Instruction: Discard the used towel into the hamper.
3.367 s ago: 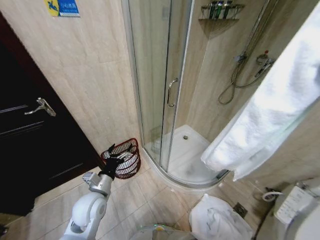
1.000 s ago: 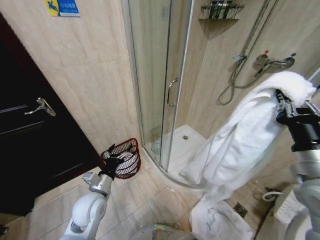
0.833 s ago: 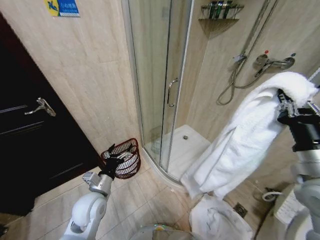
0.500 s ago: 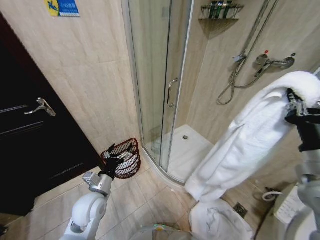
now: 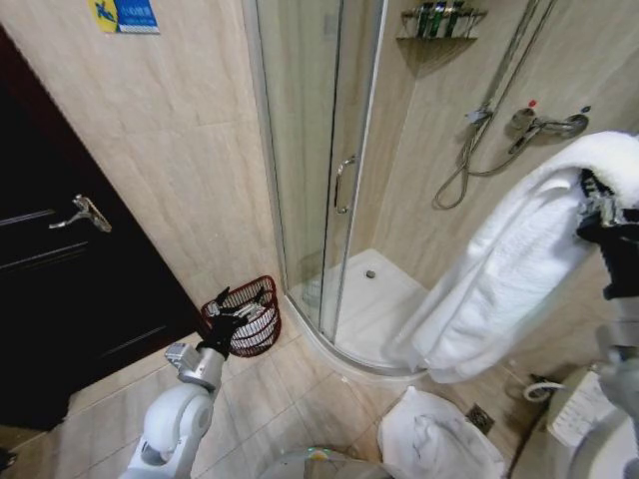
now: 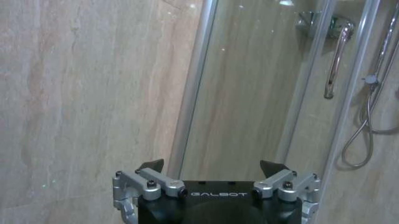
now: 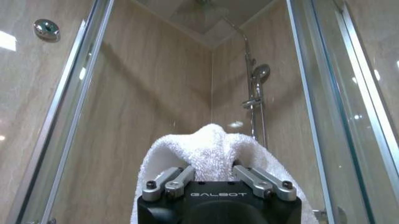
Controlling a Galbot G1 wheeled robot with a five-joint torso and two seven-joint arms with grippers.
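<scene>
Right gripper [image 7: 210, 173] clamps a fold of the white towel [image 5: 509, 269], held high so it hangs free, well right of the hamper [image 5: 245, 315]. Left gripper [image 6: 212, 170] spread wide, apparently parked just beside the hamper, which stands against the shower door [image 5: 319, 160].

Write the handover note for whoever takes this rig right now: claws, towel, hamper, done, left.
Right claw: shut on the large white terry towel, held high at the robot's right in front of the glass shower stall; the towel hangs free.
Left claw: open, empty, low at the robot's left, beside the hamper.
Small dark red-brown wire hamper: on the tiled floor between the dark door and the stall.
Done: towel picked up.
Left: carry it over to the hamper and drop it in.
</scene>
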